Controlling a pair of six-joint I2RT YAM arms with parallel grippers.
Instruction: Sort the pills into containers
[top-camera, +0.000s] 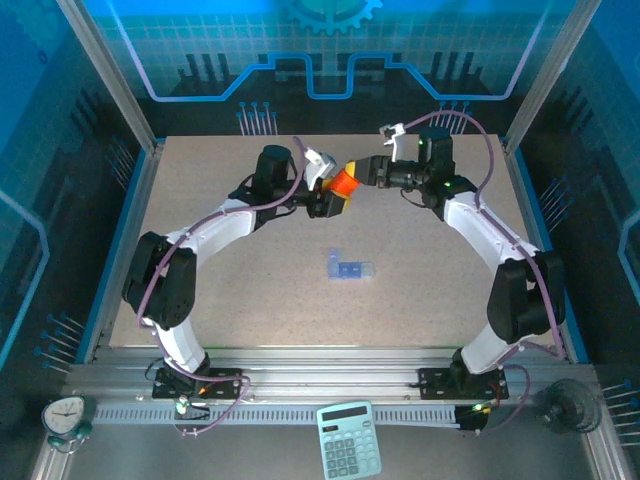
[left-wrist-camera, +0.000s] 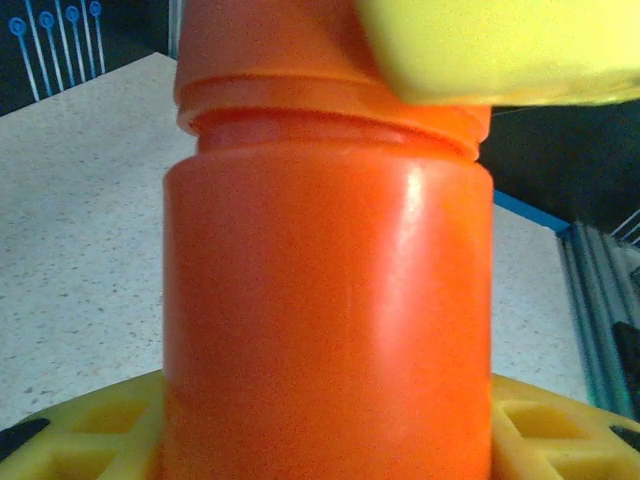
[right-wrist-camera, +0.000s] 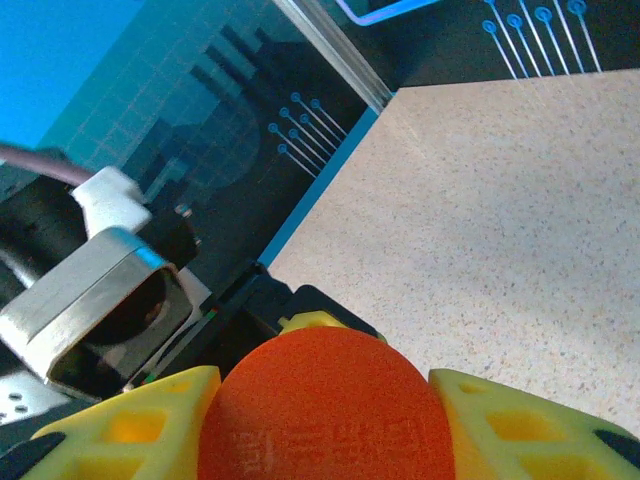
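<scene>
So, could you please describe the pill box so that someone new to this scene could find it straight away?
Start from the speckled beige table and look at its middle, in the gap between the left arm and the right arm. The pill box lies flat there, small and translucent blue, unlike the orange bottle held up farther back.

Smooth glossy orange plastic on bottle (left-wrist-camera: 320, 320), bright highlight down side. Duller orange plastic on cap (right-wrist-camera: 325, 410), faint raised lettering on top. Matt yellow plastic, moulded with hollow pockets, on right gripper fingers (right-wrist-camera: 520, 420) and left gripper fingers (left-wrist-camera: 90, 425). Matt speckled beige, stone-like finish on table top (top-camera: 250, 270). Translucent blue-tinted plastic on pill box (top-camera: 348, 268). Brushed bare metal on frame rails (top-camera: 330, 385). Glossy white plastic on arm shells (top-camera: 215, 230), black matt joints. Pale green plastic on calculator (top-camera: 349, 440).
</scene>
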